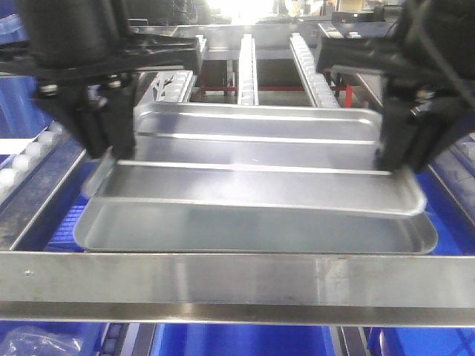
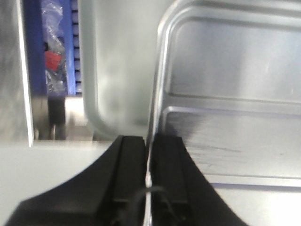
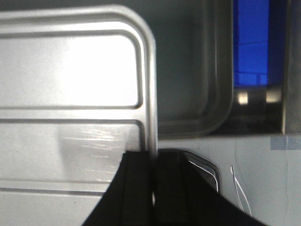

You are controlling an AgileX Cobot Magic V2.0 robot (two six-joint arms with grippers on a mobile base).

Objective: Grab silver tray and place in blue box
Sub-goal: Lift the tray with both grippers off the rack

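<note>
The silver tray (image 1: 252, 178) is clamped at its two short rims by the closed left gripper (image 1: 111, 148) and right gripper (image 1: 401, 159) over a duller grey tray (image 1: 252, 233), so the grasp is done, while the placing into the blue box is not yet done.

The silver tray (image 1: 252, 148) covers most of the larger grey tray (image 1: 252, 233) beneath it, so we see only that tray's near strip. A steel rail (image 1: 237, 285) across the foreground hides whatever lies under both. Blue plastic (image 1: 230, 341) shows in slivers, and we cannot tell what it belongs to. The top edge cuts off the left arm (image 1: 74, 37) and the right arm (image 1: 434, 44). In the left wrist view, a crumpled bag (image 2: 54, 61) holding something red is too blurred to identify.
</note>
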